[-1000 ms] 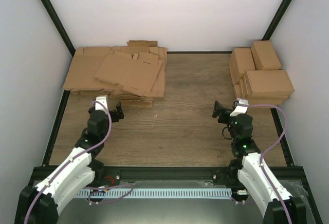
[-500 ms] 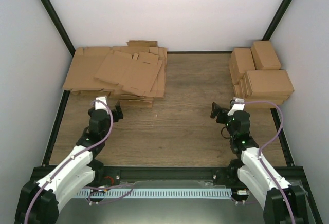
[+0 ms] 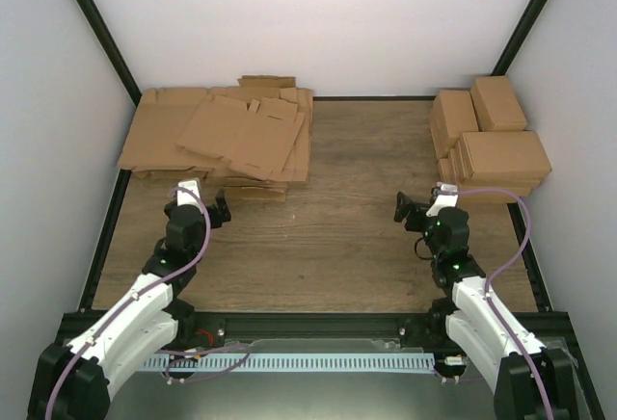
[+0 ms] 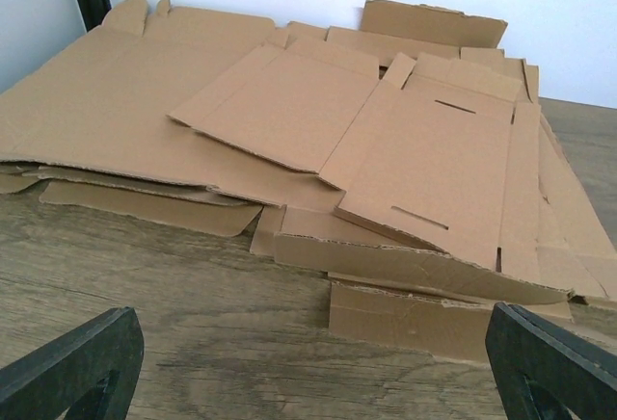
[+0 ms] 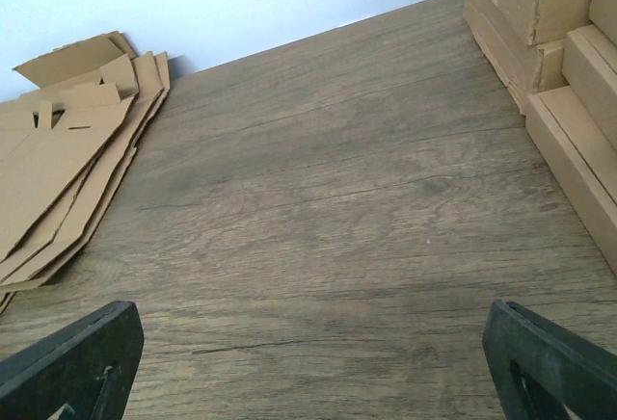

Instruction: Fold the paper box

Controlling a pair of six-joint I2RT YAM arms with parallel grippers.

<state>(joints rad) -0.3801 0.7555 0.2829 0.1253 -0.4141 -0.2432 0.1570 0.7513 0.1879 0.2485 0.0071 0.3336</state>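
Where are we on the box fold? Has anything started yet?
Done: only the stack of closed boxes at the far right, possibly from earlier rounds. In hand: nothing. The left gripper and right gripper are both open and empty above the bare table. Left: the whole fold. No sheet has been taken from the heap of flat cardboard sheets at the far left, which the left gripper faces.

No text, label, brand, number or sign can be read in any view. The cardboard is plain brown and unprinted, and nothing legible is shown on the arms or the walls.
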